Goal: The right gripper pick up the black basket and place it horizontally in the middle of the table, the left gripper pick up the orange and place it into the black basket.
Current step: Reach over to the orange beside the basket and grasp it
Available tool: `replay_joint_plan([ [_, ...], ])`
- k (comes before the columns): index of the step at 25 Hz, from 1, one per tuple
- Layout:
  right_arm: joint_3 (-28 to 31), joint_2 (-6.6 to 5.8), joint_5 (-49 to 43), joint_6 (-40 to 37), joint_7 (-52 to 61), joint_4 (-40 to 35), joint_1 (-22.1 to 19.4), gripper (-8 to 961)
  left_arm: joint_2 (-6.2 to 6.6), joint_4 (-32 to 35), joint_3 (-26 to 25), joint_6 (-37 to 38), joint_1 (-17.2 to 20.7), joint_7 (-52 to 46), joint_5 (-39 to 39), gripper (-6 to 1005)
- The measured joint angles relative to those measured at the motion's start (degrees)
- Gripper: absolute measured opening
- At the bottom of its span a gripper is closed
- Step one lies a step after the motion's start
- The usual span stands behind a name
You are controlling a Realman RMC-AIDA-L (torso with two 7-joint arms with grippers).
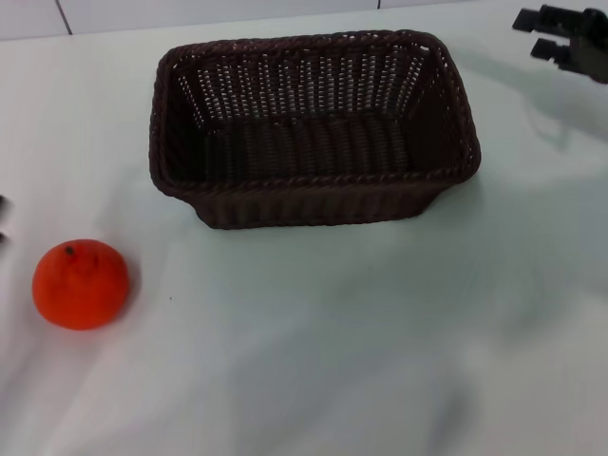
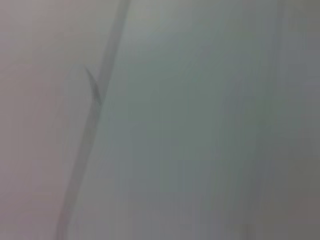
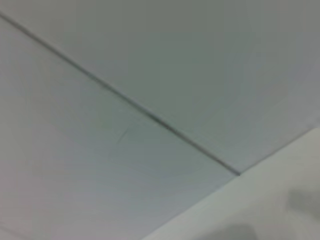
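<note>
Orange (image 1: 81, 284) at the near left of the white desk (image 1: 380, 361), basket behind it.

Nearest to the head camera, the orange sits alone on the desk, its small dark stem dot turned up, well apart from the black basket (image 1: 313, 133). At the left edge of the head view, just beside and a little behind the orange, two small dark tips of the left gripper (image 1: 3, 218) show; I cannot tell how it stands, and it touches nothing that I can see. Farther back, the basket stands upright in the middle of the desk with its long side across the view, and nothing is inside it. Farthest, in the right far corner, the right gripper (image 1: 559, 36) is over the desk, its fingers parted with a gap between them, and it holds nothing. Both wrist views show only pale surfaces with a thin seam line.
</note>
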Motion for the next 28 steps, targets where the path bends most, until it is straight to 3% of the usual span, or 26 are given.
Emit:
replay_joint_plan([
  [4,-0.1,0.24,0.3,-2.6,-0.4,0.4,1.1,690,1.46,0.4,6.1,4.6,-0.7,-0.1,3.3,778],
  [14,-0.5,0.91,2.3,-3.4,-1.5,0.7,2.5,686,0.78,0.2,6.9,13.2,-0.9,0.0,5.9,779],
  [20,-0.3,1.35,2.5,-3.3,-1.6,0.8,2.1,685,0.64,-0.2,6.1,15.3,-0.8,0.2,6.1,708],
  [28,0.0,1.42,2.5,-3.4,-2.0,0.8,1.5,685,0.64,-1.5,6.1,13.1,-1.0,-0.1,6.0,498],
])
